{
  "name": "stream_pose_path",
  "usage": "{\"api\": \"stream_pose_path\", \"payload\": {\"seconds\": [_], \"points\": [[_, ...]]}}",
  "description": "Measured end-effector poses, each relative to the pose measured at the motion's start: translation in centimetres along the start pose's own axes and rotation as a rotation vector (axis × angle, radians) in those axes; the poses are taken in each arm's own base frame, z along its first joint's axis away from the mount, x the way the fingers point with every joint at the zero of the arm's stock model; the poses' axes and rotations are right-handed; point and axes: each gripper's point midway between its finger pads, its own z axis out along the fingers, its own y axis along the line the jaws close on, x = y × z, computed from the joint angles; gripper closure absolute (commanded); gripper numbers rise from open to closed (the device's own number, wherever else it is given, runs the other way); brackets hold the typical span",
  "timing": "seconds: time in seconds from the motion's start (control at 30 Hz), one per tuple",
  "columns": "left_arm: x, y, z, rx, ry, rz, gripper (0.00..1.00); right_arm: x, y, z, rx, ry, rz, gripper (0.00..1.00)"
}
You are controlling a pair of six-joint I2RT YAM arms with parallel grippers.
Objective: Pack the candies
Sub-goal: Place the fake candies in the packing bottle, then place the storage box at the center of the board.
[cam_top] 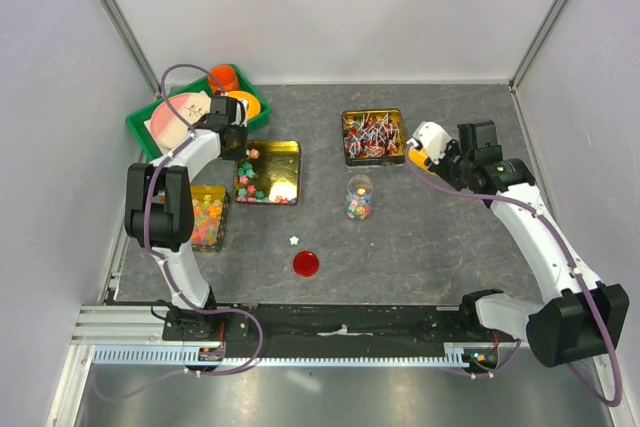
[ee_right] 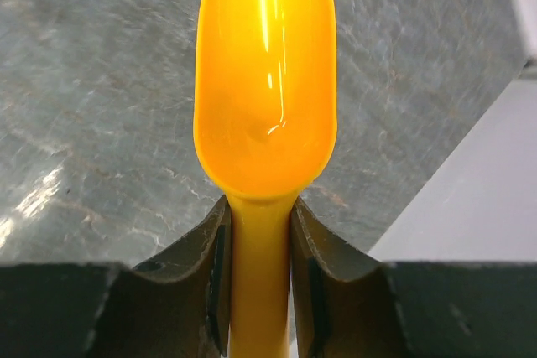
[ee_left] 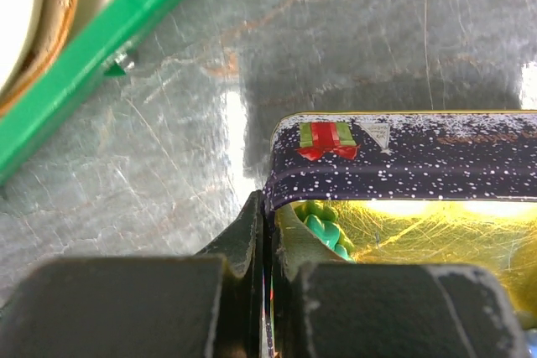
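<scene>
1. Three rectangular metal tins sit on your grey, marble-veined mat [cam_top: 430, 247], along with one clear round jar [cam_top: 359, 197], one flat red lid [cam_top: 306, 263] and one green plastic tray [cam_top: 150, 137].
2. The gold tin [cam_top: 280, 162] lies at 9 o'clock from the jar. Its inside is mirror-bright gold. Its outer wall is dark blue-purple, speckled white, with a printed red-and-green bow.
3. The lollipop tin [cam_top: 373, 137] is at 12 o'clock from the jar. The gummy tin [cam_top: 207, 217] is at 8 o'clock from the gold tin. The tray is at 10 o'clock from the gold tin, and the lid is at 7 o'clock from the jar.
4. The candies [cam_top: 255, 182] are tiny knobbly stars in pink, green, yellow and white, scattered loosely along the left and near sides of the gold tin. They are too small to count reliably. The left wrist view shows a green one just inside the wall.
5. A small heap of mixed colours also fills the bottom of the jar.
6. One stray candy [cam_top: 294, 240], pale in colour, lies alone on the mat at 8 o'clock from the jar, just above the lid.
7. Your left gripper [ee_left: 267, 245] is clenched on the gold tin's wall near its far-left corner, with one finger outside and one inside.
8. Your right gripper [ee_right: 260, 207] is grasping the handle of one glossy yellow plastic scoop [ee_right: 264, 81]. The rounded bowl is empty and is held at 3 o'clock from the lollipop tin.
</scene>
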Motion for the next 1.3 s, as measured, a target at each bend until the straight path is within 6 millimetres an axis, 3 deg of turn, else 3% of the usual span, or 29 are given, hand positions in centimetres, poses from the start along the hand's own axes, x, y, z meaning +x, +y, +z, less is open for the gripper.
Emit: {"api": "stream_pose_path", "payload": {"seconds": [0.13,0.33,0.57,0.73,1.0,1.3], "points": [[-1.0,0.1,0.9,-0.007,0.008,0.003,0.99,2.4,-1.5,1.6,0.062,-0.006,0.139,1.00],[-2.6,0.2,2.2,-0.022,0.013,0.004,0.98,4.0,-4.8,2.6,0.182,-0.050,0.288,1.00],[-2.7,0.2,3.8,-0.028,0.040,0.006,0.98,6.9,-5.6,5.8,0.225,-0.032,0.422,1.00],[-2.5,0.2,4.4,-0.029,0.054,0.007,0.94,8.5,-5.6,7.8,0.232,-0.012,0.484,1.00],[-2.4,0.3,5.3,-0.035,0.068,0.016,0.84,8.9,-4.7,10.0,0.188,-0.010,0.511,1.00],[-2.9,0.6,5.7,-0.052,0.061,0.016,0.66,10.6,-2.0,13.5,0.105,0.077,0.523,1.00]]}}
